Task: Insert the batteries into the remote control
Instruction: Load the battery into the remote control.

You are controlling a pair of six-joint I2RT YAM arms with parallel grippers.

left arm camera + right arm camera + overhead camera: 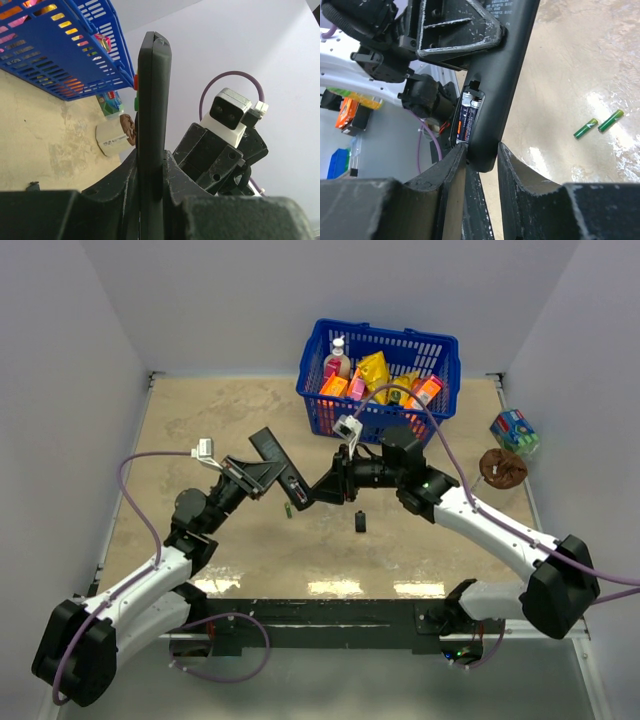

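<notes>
MID-TABLE: The left gripper [151, 165] holds the remote control [152, 100] edge-on and clear of the tan table [200, 420], its jaws drawn narrow and clamped on the slim bar's two faces, in front of the blue basket [312, 380]. The right gripper [481, 150] meets the remote from the opposite side. Its fingers [517, 170] bracket the bar's lower end at a part-open gap, but whether they press on it cannot be told. The remote's battery bay stands uncovered, with two dark cells [466, 117] side by side inside. Two green batteries [585, 128] lie loose on the table — close to each other, apart from the remote. A small black piece [360, 522] lies on the table near the right gripper.
</notes>
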